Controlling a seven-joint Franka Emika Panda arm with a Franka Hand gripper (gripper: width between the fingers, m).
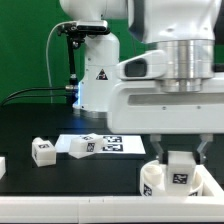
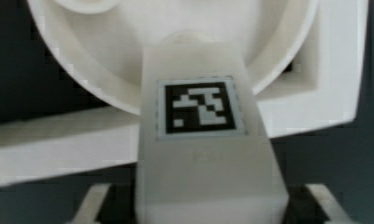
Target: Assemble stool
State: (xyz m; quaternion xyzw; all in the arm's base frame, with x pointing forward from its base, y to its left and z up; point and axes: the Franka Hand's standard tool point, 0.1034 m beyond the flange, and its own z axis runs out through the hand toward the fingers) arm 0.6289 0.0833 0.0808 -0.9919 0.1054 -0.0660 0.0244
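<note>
My gripper [image 1: 178,150] is shut on a white stool leg [image 1: 180,170] with a black-and-white tag. It holds the leg upright, reaching down into the round rimmed seat [image 1: 150,180] at the front of the exterior view's right. In the wrist view the leg [image 2: 202,110] runs out from between my fingers [image 2: 106,200] toward the seat [image 2: 86,70]; the gripper [image 2: 205,198] clamps its near end. Whether the leg's far end touches the seat is hidden. Two loose legs [image 1: 42,152] [image 1: 80,146] lie on the black table at the left.
The marker board [image 1: 112,144] lies flat mid-table behind the seat. Another white part [image 1: 2,165] shows at the exterior view's left edge. The arm's white base [image 1: 95,70] stands at the back, with a green wall behind.
</note>
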